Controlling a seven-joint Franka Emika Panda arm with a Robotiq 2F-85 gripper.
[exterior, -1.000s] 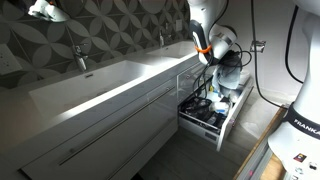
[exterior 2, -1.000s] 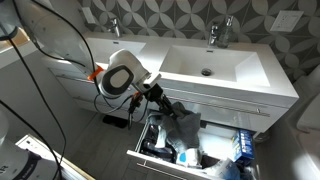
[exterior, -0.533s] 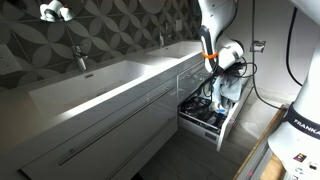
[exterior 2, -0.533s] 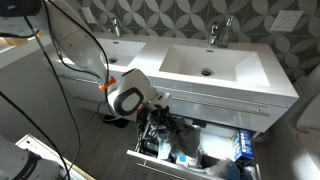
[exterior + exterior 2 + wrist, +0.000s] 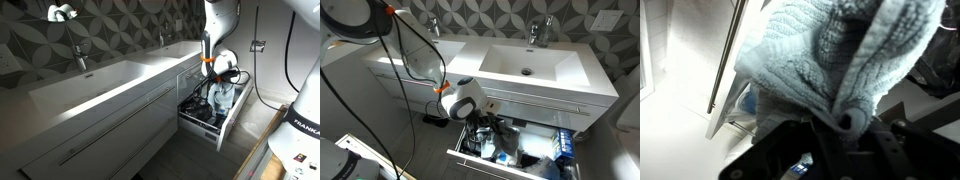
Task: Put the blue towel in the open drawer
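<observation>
Holding blue towel (image 5: 830,50) at the open drawer (image 5: 215,128).
Fingers (image 5: 790,145) were clenched on a fold of the towel, which hung bunched from them just over the clutter (image 5: 535,150) in the drawer; contact with the clutter could not be told. Drawer stood pulled out under the sink (image 5: 525,62).

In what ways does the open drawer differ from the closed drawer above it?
The open drawer stands pulled out; the closed drawer sits flush. The open drawer shows clutter inside, with the towel over it; the closed drawer shows only its front. Both are white.
</observation>
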